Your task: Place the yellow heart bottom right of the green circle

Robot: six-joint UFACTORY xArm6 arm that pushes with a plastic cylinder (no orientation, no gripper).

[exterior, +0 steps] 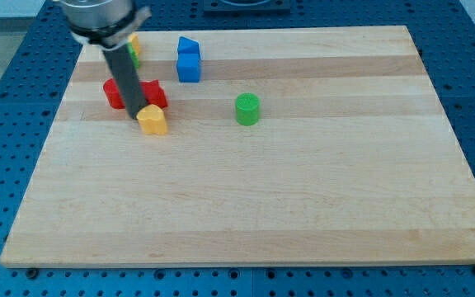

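Note:
The yellow heart [152,120] lies on the wooden board [246,206] at the view's upper left. The green circle [247,109] stands to its right, well apart and slightly higher in the view. My tip [138,115] sits right at the heart's upper left edge, touching or nearly touching it. The dark rod rises from there toward the view's top left and hides part of the blocks behind it.
Two red blocks [115,93] [155,94] sit just above the heart, either side of the rod. Two blue blocks [189,49] [189,69] stand stacked in the view above and to the right. A yellow and green block [134,51] peeks out behind the rod.

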